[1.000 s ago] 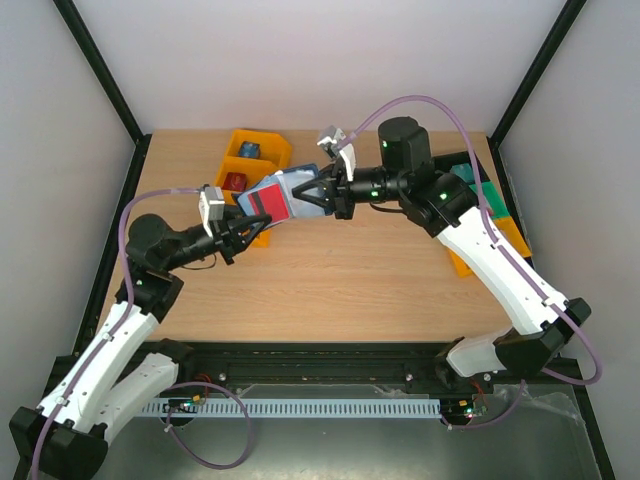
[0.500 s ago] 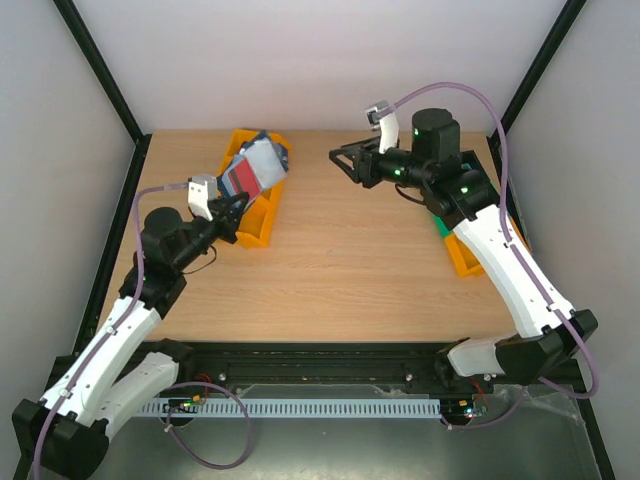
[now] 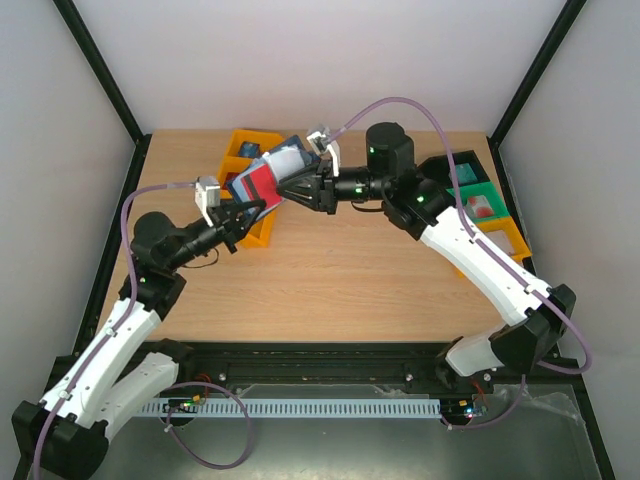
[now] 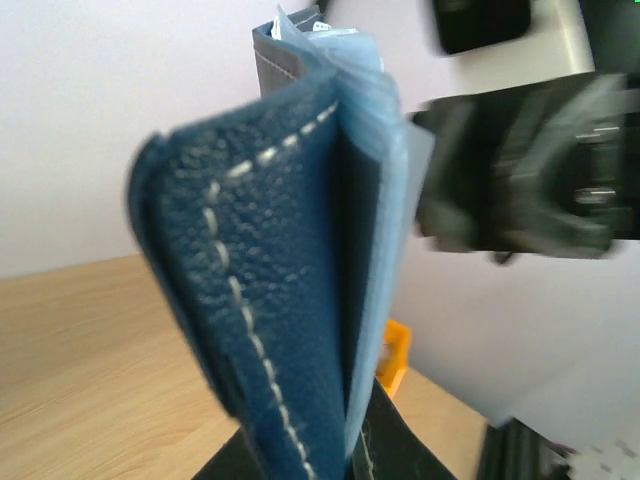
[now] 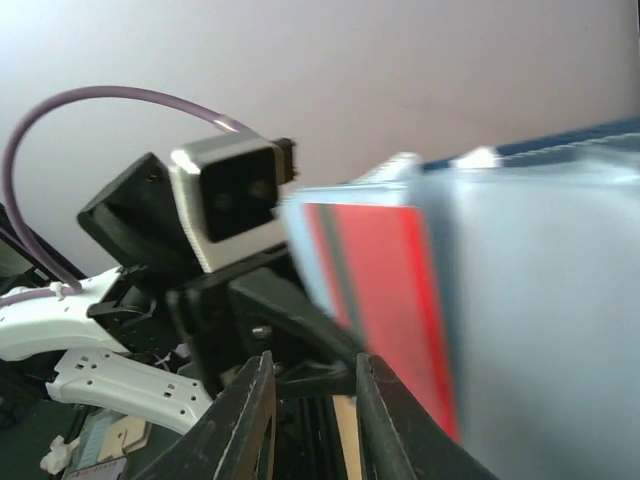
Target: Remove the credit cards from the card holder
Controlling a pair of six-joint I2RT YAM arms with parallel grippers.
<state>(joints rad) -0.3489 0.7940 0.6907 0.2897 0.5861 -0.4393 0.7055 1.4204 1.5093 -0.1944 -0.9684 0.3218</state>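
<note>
Though folded, pebbled, white-stitched card holder [image 4: 250, 300]

Top external: looks down from high above and behind the card holder [image 3: 268, 182], far off, and takes in the whole surface [image 3: 330, 270], the left arm [image 3: 130, 310] and the right arm [image 3: 490, 270].
Left wrist: looks about level along the card holder [image 4: 250, 290] from just beside it, very near, with the left fingers [image 4: 390, 450] at the bottom edge.
Right wrist: faces the card holder [image 5: 540, 300] from its opposite side, equally near, with the right fingers [image 5: 250, 420] low in view.
Shared by all three: the card holder, with the opposite arm beyond it in both wrist views.
</note>
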